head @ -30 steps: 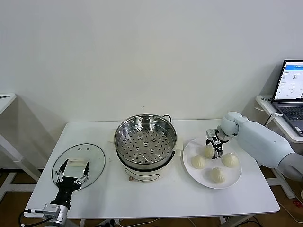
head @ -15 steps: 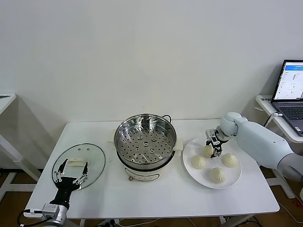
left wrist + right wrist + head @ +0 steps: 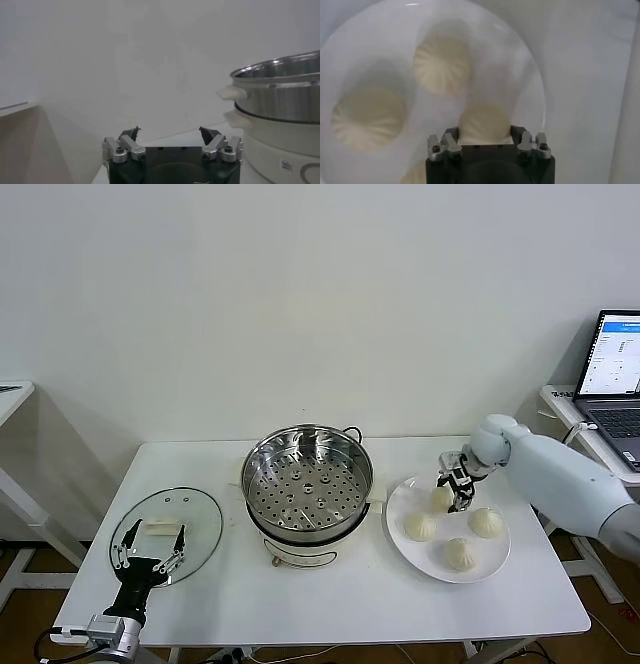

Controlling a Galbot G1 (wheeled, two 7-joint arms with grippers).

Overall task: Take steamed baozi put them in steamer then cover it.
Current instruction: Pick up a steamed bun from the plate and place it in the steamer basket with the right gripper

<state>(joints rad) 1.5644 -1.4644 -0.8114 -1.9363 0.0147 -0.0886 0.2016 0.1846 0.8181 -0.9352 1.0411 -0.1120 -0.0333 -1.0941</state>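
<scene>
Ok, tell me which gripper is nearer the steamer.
Right. The right gripper is at the plate beside the steamer; the left gripper hovers over the cover, farther off.

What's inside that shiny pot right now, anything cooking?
The steamer holds only its perforated tray, with no buns on it. All four baozi sit on the white plate. Whatever lies beneath the tray is hidden.

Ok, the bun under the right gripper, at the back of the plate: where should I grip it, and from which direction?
Grip that baozi across its widest part, low on the dome, coming straight down. The right gripper is already closed on it, with its fingers either side of it in the wrist view. It sits apart from the other buns on the plate, so both sides look free.
</scene>
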